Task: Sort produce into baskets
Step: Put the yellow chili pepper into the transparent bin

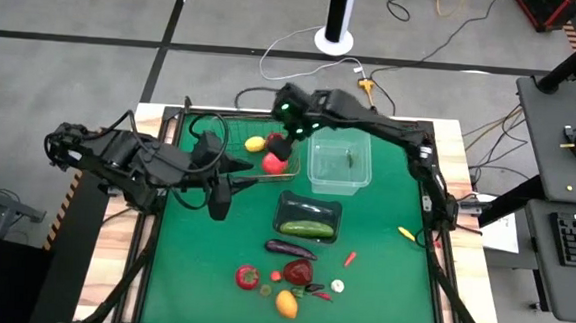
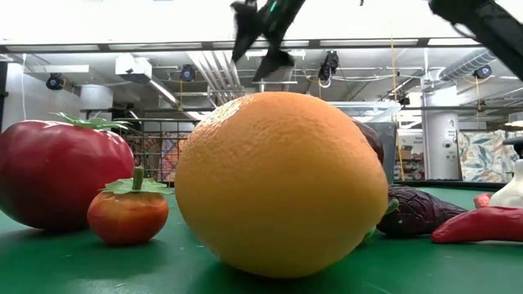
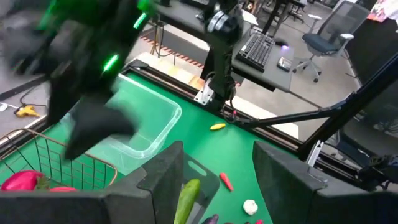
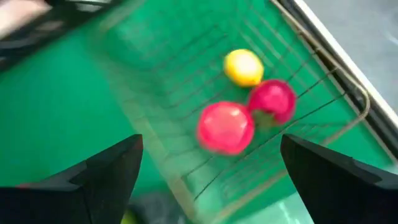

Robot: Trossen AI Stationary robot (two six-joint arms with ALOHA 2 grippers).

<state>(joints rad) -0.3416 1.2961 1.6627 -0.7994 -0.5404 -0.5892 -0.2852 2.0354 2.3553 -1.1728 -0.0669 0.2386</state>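
1. The sorting seems to go by kind. The wire basket (image 1: 261,152) at the far left of the green mat holds round fruit: a yellow lemon (image 4: 243,66) and two red round pieces (image 4: 226,127). The clear tub (image 1: 339,163) beside it holds one small green piece, and the dark tray (image 1: 309,215) in front of the tub holds the cucumber (image 1: 307,228).
2. The remaining produce lies loose on the near part of the mat: the eggplant (image 1: 290,249), a tomato (image 1: 248,276), a dark-red piece (image 1: 297,272), the orange (image 1: 286,304), the garlic (image 1: 338,285) and small chilies, with a yellow chili (image 1: 406,232) alone near the right edge.
3. The right gripper (image 4: 211,171) hangs above the wire basket with its fingers spread wide and nothing between them. I judge it has put fruit there.
4. The left gripper (image 3: 217,177) waits near the basket's left end, pointed toward the tray. Its fingers are apart and empty.
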